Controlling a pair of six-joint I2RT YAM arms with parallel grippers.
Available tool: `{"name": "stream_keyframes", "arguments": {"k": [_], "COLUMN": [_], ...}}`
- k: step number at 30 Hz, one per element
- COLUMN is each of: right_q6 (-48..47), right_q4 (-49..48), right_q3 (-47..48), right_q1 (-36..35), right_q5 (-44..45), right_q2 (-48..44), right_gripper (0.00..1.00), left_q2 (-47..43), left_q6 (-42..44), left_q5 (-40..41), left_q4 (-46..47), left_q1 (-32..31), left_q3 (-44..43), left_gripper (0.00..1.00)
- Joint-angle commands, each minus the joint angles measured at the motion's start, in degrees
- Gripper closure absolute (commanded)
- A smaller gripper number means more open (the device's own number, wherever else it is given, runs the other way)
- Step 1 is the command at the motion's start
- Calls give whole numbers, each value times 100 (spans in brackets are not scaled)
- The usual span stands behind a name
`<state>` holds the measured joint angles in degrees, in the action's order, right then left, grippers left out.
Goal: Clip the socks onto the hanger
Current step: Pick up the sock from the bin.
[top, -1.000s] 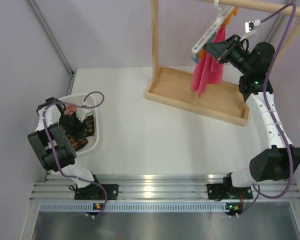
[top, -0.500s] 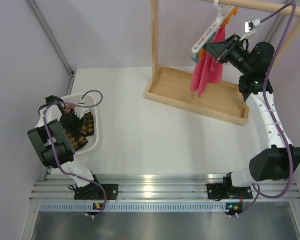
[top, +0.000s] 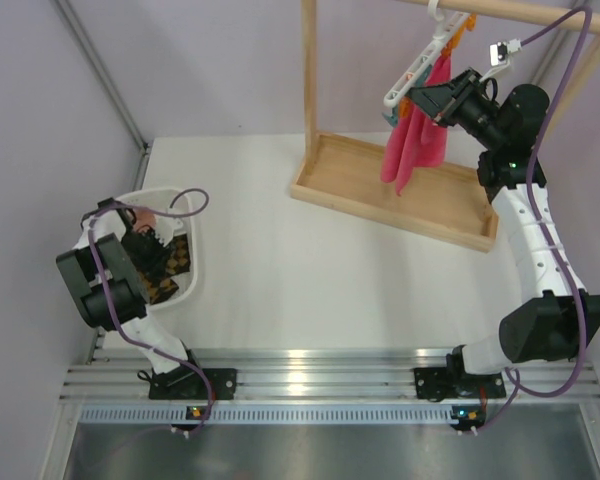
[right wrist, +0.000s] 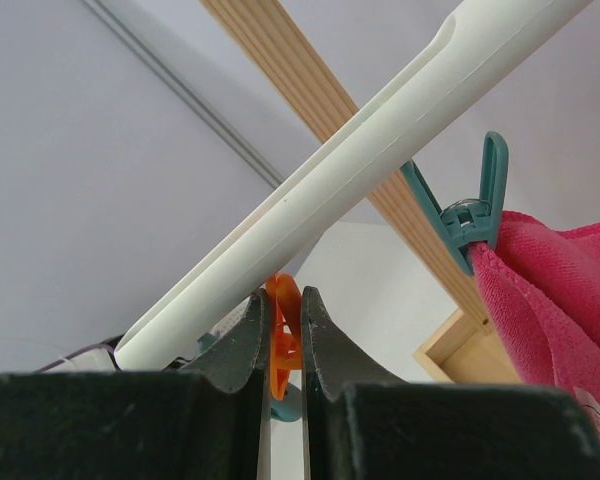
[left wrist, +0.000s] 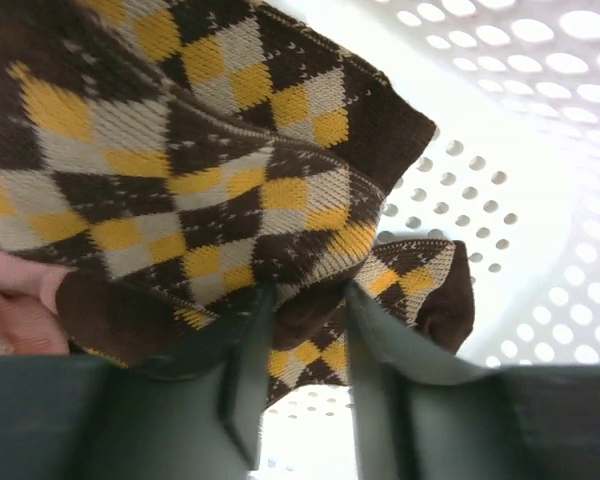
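Note:
The two brown and yellow diamond-check socks (left wrist: 210, 170) lie in a white perforated basket (top: 196, 262) at the left; they also show in the top view (top: 177, 262). My left gripper (left wrist: 305, 300) is down in the basket (left wrist: 540, 150), closing on a fold of one sock. The white hanger (top: 420, 62) hangs tilted from the wooden rail at the top right. My right gripper (right wrist: 283, 295) is shut on an orange clip (right wrist: 286, 325) under the hanger bar (right wrist: 380, 160). It shows at the hanger's lower end in the top view (top: 422, 100).
A bright pink cloth (top: 415, 140) hangs from a teal clip (right wrist: 477, 215) on the hanger. A wooden rack with a tray base (top: 380, 195) stands at the back right. A peach-pink sock (left wrist: 10, 310) lies in the basket beside the checked socks.
My left arm has shifted a little over the basket, the wrist settling lower onto the socks. The right arm and hanger have not moved.

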<state>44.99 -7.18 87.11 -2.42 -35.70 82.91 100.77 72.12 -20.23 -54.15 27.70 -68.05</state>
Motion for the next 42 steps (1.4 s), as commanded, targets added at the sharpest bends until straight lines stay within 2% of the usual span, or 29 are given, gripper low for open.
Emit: {"name": "stream_keyframes", "arguments": {"k": [1,2,6,12,15,16,17,19,20,21,24,26,28,29,30,31,33,35,36,38,42], "right_q6": [1,-8,-34,-26,-26,-17,-17,-26,-26,-26,-8,-8,-17,-17,-17,-17,9,27,18,18,18], "right_q4": [217,226,243,208,182,173,182,191,182,182,182,182,191,208,208,208,208,208,217,226,252], "right_q3": [227,236,227,201,201,201,210,210,210,219,236,227,227,245,245,262,289,324,341,359,350], "right_q1": [154,145,154,154,154,154,154,154,162,154,154,154,154,154,154,154,154,154,154,154,154], "right_q5": [362,371,354,336,301,310,292,283,283,292,292,292,283,275,274,274,257,231,239,248,266], "right_q2": [93,85,67,49,67,76,93,111,120,111,128,120,120,120,120,137,155,172,172,155,137], "right_gripper": [100,100,100,100,100,100,100,100,100,100,100,100,100,100,100,100,100,100,100,100,100], "left_q2": [-31,-23,-198,-374,-190,-111,-102,-14,30,82,118,-13,-110,-145,-180,-242,-312,-400,-566,-707,-752], "left_q6": [-39,-92,-312,-1074,-1506,-1960,-2234,-2927,-3001,-2984,-2739,-2283,-1231,-678,224,589,1144,1182,1138,1103,1279], "left_q5": [-104,-113,-376,-745,-825,-773,-607,-386,-316,-315,-438,-631,-1085,-1210,-1264,-1177,-1002,-721,-658,-631,-762], "left_q4": [-61,-69,-306,-1009,-827,-573,82,745,957,968,706,477,-592,-1197,-1629,-2286,-2529,-2075,-1725,-857,-237], "left_q1": [-2,-2,77,200,218,218,209,209,218,209,218,218,244,244,236,235,235,227,227,218,104], "left_q3": [90,21,-287,-1402,-1939,-1957,-1923,-1765,-1782,-1825,-1922,-1931,-2010,-2028,-2002,-1845,-1590,-1054,-843,-228,309], "left_gripper": [68,80,98,100,100,100,95,49,44,43,43,45,51,57,59,59,60,59,54,51,51]}}
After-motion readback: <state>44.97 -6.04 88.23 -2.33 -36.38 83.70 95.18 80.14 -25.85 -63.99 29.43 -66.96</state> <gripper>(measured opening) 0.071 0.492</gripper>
